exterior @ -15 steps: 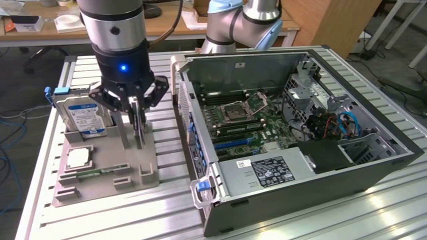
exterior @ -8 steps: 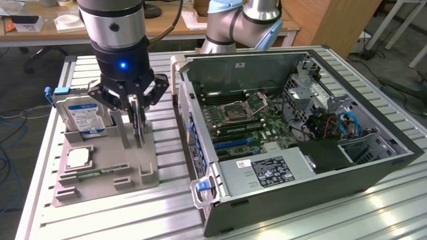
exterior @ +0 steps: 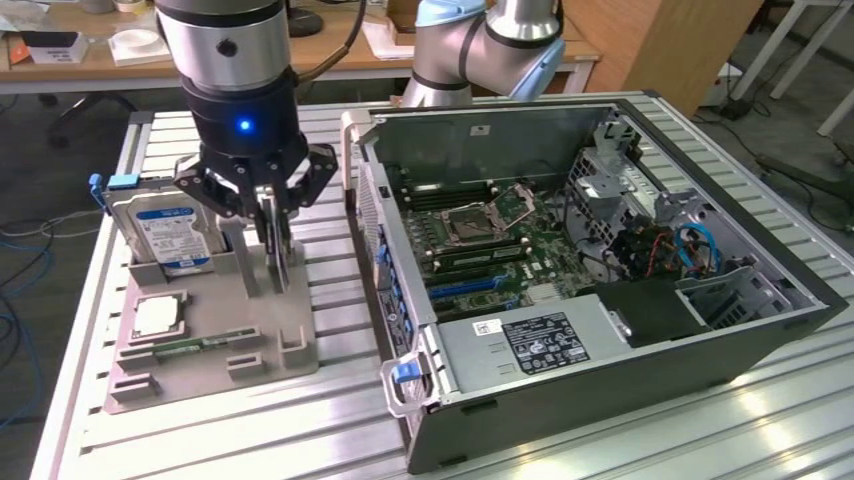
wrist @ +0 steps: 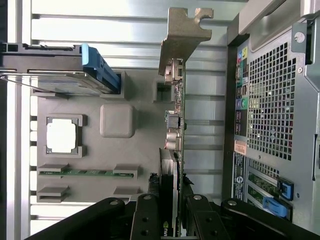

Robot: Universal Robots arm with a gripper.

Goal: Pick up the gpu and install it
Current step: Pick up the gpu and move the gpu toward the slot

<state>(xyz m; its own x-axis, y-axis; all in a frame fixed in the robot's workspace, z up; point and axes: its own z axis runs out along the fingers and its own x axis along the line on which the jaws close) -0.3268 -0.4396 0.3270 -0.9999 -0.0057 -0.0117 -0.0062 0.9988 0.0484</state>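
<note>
Pincer (exterior: 274,265) down over the grey moulded holder tray (exterior: 287,350) on the ribbed aluminium counter (exterior: 200,430). It's pinching the gpu (wrist: 179,125), a thin dark green circuit card w/ a silvery metal bracket at one end. In the wrist view I've got one finger each side of the card's black cooler and both look pressed on, no gap I can make out.

Card's held upright above the tray, bracket end away from the pincer. It's just beside the silver hard drive w/ blue-white label (exterior: 163,230), which is upright in its slot. Open black computer case (exterior: 747,330) lies near, on the exterior view's right.

Pick step, by my read, and the card's already clear of the tray.

To do it well, imo:
- Grip is toward one end, not mid-card, so it could pivot. I'd watch for tilt.
- Mind the hard drive alongside.
</note>
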